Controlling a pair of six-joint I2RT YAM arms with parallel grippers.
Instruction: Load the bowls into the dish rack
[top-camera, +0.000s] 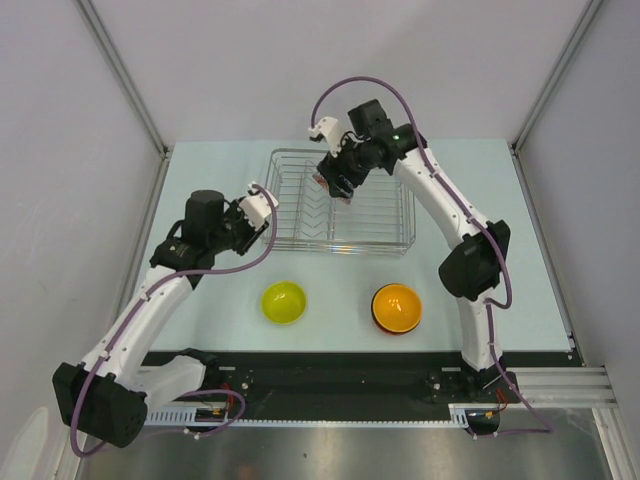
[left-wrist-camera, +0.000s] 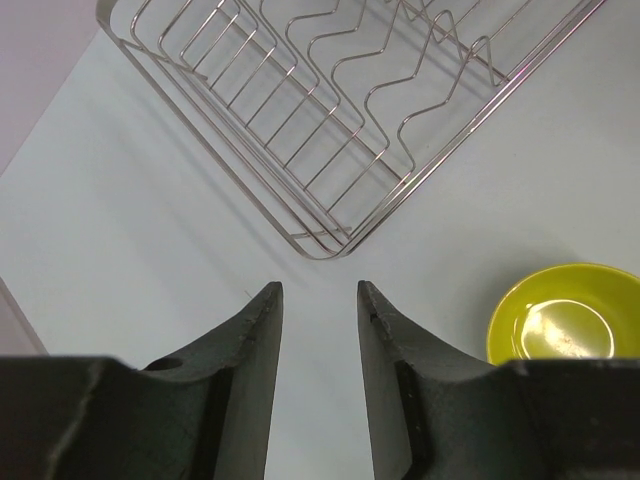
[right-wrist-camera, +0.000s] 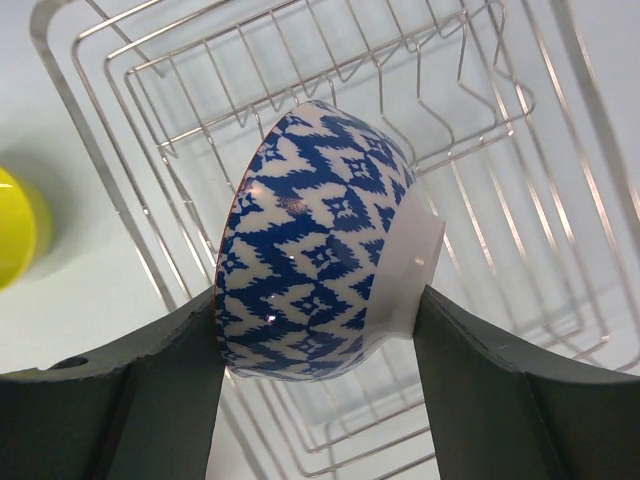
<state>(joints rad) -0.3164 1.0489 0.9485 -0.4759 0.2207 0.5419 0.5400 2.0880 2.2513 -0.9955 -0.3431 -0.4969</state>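
right gripper (right-wrist-camera: 320, 300) clamps blue-patterned bowl (right-wrist-camera: 310, 250) above dish rack (top-camera: 380, 215).

Bright even light, soft shadows beneath the dish rack (left-wrist-camera: 330, 130), glare in the lime-yellow bowl (left-wrist-camera: 560, 325).

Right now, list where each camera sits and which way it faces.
Top external: above, behind the bases, looking down; both arms, dish rack, orange bowl.
Left wrist: behind the open left gripper, facing the rack's corner and yellow bowl.
Right wrist: above the rack, right gripper clamping the blue-patterned bowl.
Shared: all three show rack and yellow bowl.
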